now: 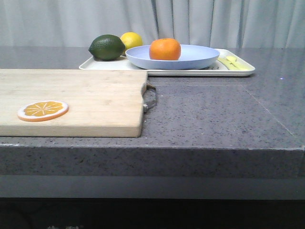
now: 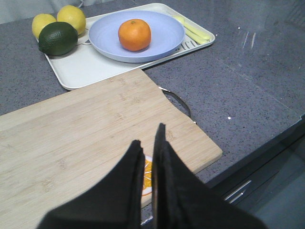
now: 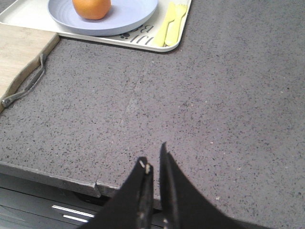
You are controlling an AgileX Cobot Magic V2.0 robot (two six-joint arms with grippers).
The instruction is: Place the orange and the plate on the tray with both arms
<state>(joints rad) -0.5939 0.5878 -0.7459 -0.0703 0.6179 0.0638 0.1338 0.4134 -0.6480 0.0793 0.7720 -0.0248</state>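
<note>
Both my grippers, left (image 2: 149,157) and right (image 3: 153,183), are clenched empty. Round orange fruit (image 1: 165,49) sits in lavender plate (image 1: 172,57) on cream tray (image 1: 164,71). Risk: careless retreat nudges wooden cutting board (image 1: 71,102).

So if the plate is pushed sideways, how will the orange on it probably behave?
The orange looks round and sits loose on the shallow plate, so it would probably roll. The low rim may not stop it. Its dimpled skin should give some grip.
</note>
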